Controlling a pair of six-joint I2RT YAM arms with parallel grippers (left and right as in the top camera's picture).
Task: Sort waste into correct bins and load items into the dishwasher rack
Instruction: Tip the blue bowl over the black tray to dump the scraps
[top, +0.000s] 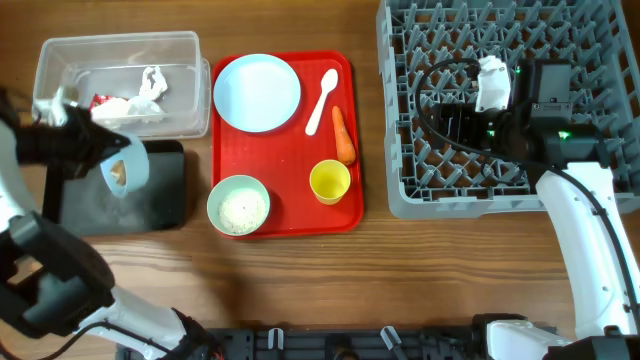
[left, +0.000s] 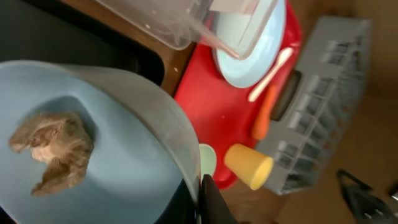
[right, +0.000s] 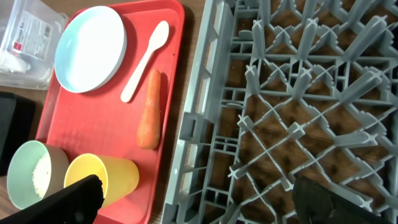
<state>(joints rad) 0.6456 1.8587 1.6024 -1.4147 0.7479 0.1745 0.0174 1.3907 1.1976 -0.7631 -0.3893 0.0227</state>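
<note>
Table 10 o'clock: clear tub (top: 60, 60) holds tissue (top: 150, 85) and red wrapper (top: 100, 101). At its 6 o'clock, left gripper (top: 108, 150) is clamped on the rim of a small blue bowl (top: 128, 168), tilted above the black tray (top: 165, 200), with a brown scrap (left: 53, 149) inside the bowl. Centre: red tray (top: 290, 170) carries plate (top: 257, 92) at 11 o'clock, spoon (top: 322, 100) at 1, carrot (top: 343, 137) at 3, yellow cup (top: 330, 181) at 5, and green bowl (top: 238, 205) of rice (top: 243, 211) at 7. Table 2 o'clock: right gripper (right: 196, 186), fingers wide apart, hovers over grey rack (top: 600, 40).
</note>
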